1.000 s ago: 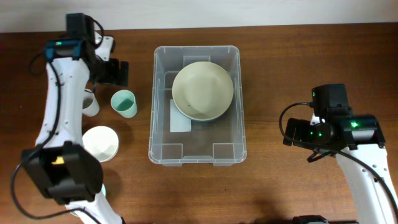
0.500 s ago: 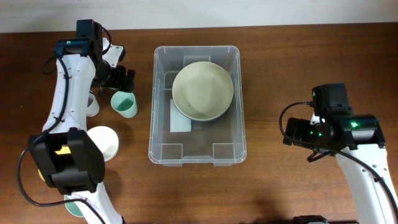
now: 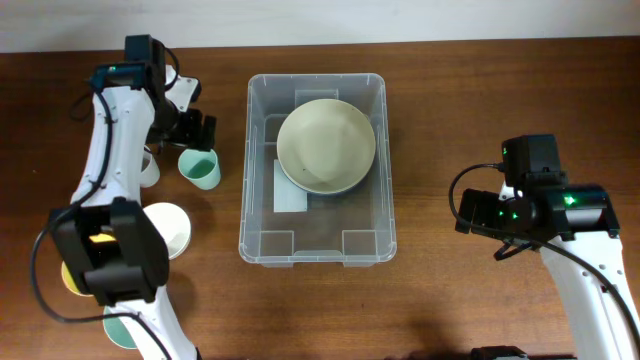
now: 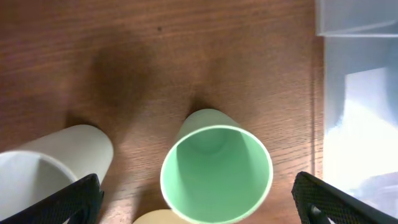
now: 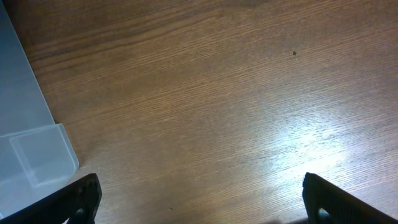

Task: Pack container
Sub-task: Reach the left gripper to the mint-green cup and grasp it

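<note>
One container (image 3: 318, 250), centre of the overhead frame, on the brown table (image 3: 470, 100). Inside: one pale bowl (image 3: 327, 146) toward the upper right, and one white label (image 3: 288, 192) on the floor, partly under the bowl. Left of the container: one green cup (image 3: 200, 167), upright; one white cup (image 3: 148, 170) near it, partly hidden by the arm; one white round vessel (image 3: 162, 230) lower down. Two arms, two grippers.

Against a second ago: left gripper (image 3: 197, 133) lower in the frame and nearer the green cup, forearm swung rightward. Left gripper moving down over the last half second. Container, bowl, cups and right arm unmoved.

Left arm: rises from the lower left along the left edge, bends at the upper left, wrist turned down over the green cup. Jaws spread wide, one at each lower corner of the left wrist view, cup between them, touching nothing. Right gripper (image 3: 468, 212) at the right of the frame, well apart from the container, facing it. Jaws spread, only bare table between them.
</note>
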{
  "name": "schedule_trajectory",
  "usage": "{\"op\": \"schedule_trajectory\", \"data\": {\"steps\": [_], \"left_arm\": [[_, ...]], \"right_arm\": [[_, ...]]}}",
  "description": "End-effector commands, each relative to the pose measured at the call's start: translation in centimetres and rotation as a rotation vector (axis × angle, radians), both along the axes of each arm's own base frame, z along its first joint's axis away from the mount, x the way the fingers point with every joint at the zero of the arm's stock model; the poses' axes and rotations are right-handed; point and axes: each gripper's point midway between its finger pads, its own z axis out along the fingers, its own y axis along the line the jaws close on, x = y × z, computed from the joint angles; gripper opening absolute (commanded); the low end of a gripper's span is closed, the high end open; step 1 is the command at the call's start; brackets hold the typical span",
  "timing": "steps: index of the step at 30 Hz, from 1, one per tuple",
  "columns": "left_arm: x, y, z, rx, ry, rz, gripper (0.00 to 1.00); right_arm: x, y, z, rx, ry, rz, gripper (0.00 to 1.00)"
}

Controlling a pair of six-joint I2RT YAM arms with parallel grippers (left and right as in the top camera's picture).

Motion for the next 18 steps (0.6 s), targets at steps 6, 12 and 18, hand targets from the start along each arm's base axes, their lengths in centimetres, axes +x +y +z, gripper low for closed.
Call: {"op": "schedule_trajectory", "data": {"steps": [6, 12, 18], "left_arm": [[-0.5, 1.1, -4.0, 0.004, 0.097, 0.01, 1.0], [-0.8, 2.2, -4.2, 0.002, 0.11, 0.036, 0.99], [-1.0, 2.4, -4.2, -0.01, 0.117, 0.044, 0.99]], "right_arm": [[-0.2, 0.2, 0.0, 0.0, -0.001, 0.0, 0.99], [-0.2, 0.2, 0.0, 0.0, 0.0, 0.0, 0.99], [-0.2, 0.1, 0.0, -0.003, 0.0, -0.001, 0.99]]}}
